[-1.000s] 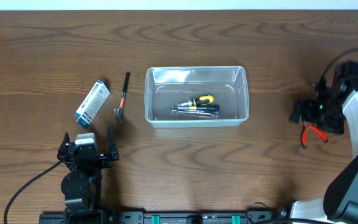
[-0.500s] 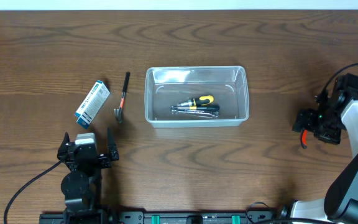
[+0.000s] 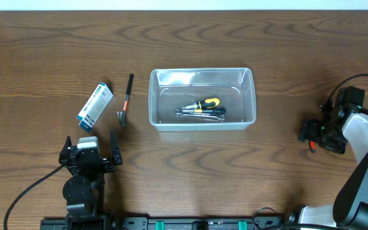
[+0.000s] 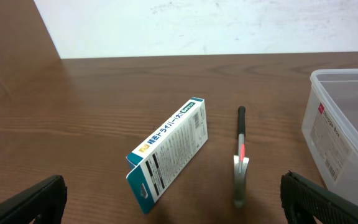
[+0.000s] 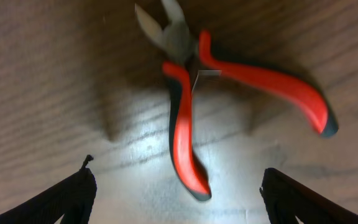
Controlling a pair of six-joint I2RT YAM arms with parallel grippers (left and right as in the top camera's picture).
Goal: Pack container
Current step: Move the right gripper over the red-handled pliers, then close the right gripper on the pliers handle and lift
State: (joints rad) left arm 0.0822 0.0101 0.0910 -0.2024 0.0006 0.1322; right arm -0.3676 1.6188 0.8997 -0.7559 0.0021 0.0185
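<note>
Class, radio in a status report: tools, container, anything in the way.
Left tool open, empty. Right tool open above red-handled pliers. Container upright, screwdriver inside. Nothing between pliers and container.

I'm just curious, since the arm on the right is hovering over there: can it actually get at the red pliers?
Probably yes. The right claw hangs open right over the red pliers, which lie flat on the table between its fingers, with nothing covering them.

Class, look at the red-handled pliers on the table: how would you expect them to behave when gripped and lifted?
The pliers lie with handles splayed, so squeezing both would probably swing them shut before the grip firms. The smooth-looking handles may slip a little. Flat on the table, they are unlikely to roll.
</note>
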